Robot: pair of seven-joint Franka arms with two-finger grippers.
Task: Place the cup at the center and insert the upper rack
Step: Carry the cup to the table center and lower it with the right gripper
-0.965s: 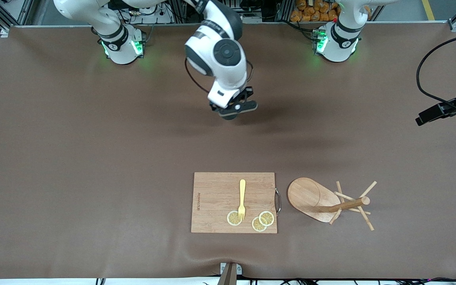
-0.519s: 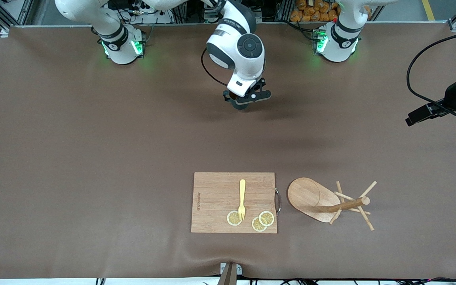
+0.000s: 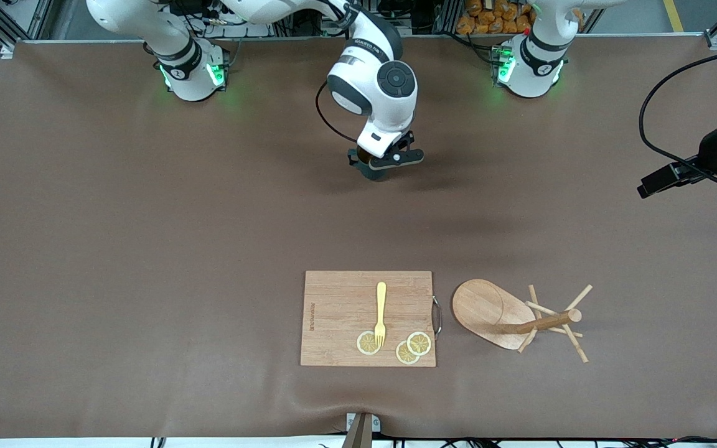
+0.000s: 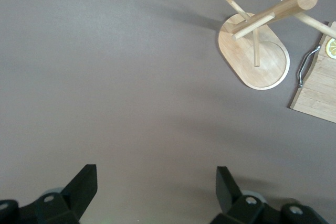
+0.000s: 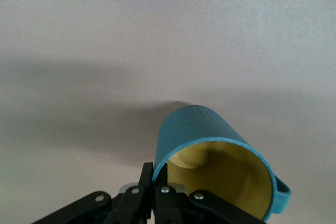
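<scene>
Front view first: the right hand [image 3: 386, 167] hangs over the bare middle of the desk [image 3: 147, 249], toward the robots' bases, and something dark sits beneath it that I take to be the cup, though it is mostly hidden here. The upper rack [image 3: 520, 320] stands upright on its base on the desk, nearer the front camera, just beside the cutting board [image 3: 340, 311] that carries a fork [image 3: 381, 311] and lemon slices [image 3: 411, 347]. The left arm waits at its own end of the desk, up in the air.

Left wrist view: the left hand [image 4: 155, 192] is spread wide with nothing between its fingers, looking down at bare desk, with the upper rack [image 4: 254, 59] well apart from it.

Right wrist view: the right hand [image 5: 153, 179] is pinching the rim of the cup [image 5: 210, 145], one finger inside the yellow wall and one outside; the cup appears low over the desk or on it.

The step in hand looks like setting the cup down at the centre. Next, the cup needs releasing upright, then the standing rack calls for a grasp, probably by the left hand.
</scene>
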